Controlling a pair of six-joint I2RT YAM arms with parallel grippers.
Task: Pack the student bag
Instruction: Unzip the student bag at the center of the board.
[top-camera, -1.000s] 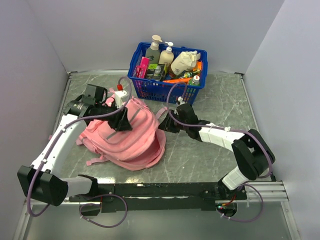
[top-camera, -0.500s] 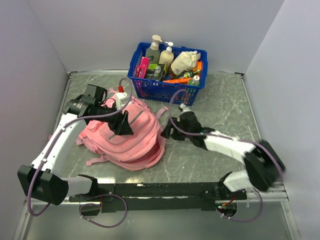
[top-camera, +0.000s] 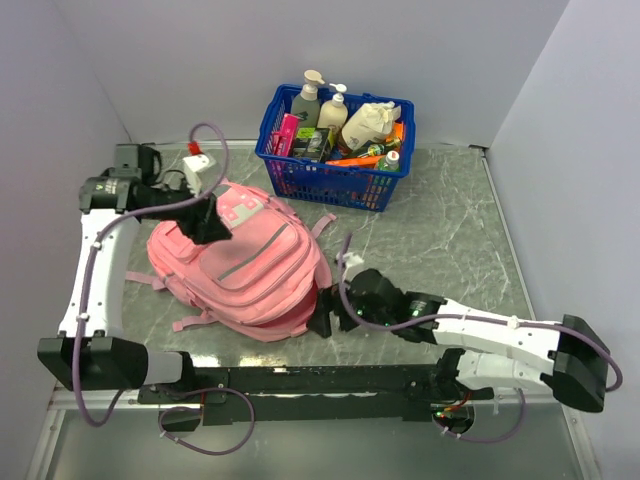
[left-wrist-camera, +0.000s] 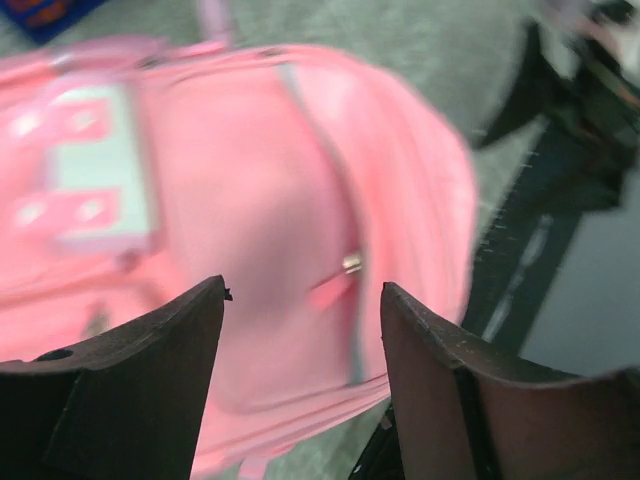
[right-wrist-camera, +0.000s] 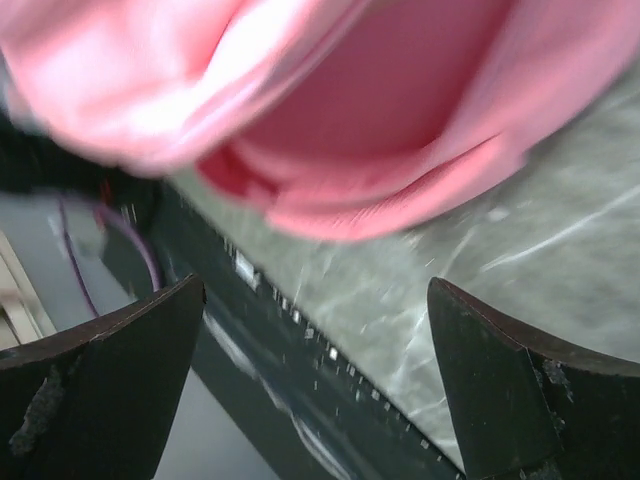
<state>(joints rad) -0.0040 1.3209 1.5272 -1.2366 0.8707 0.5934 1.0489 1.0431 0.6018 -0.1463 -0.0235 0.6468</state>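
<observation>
Bags: one, the pink student bag (top-camera: 250, 265), lying flat on the table (top-camera: 440, 230), near left. Grippers: two, both spread wide and empty. The left gripper (left-wrist-camera: 302, 290) is above the bag's far left, the right gripper (right-wrist-camera: 315, 290) beside its near right edge. One blue basket (top-camera: 322, 180) stands far centre.

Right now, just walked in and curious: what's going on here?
Two robot arms are at the pink student bag, which lies on the table. The left gripper hovers over its far left end and the right gripper sits at its near right edge, both with jaws open and empty. A blue basket of bottles stands behind.
</observation>
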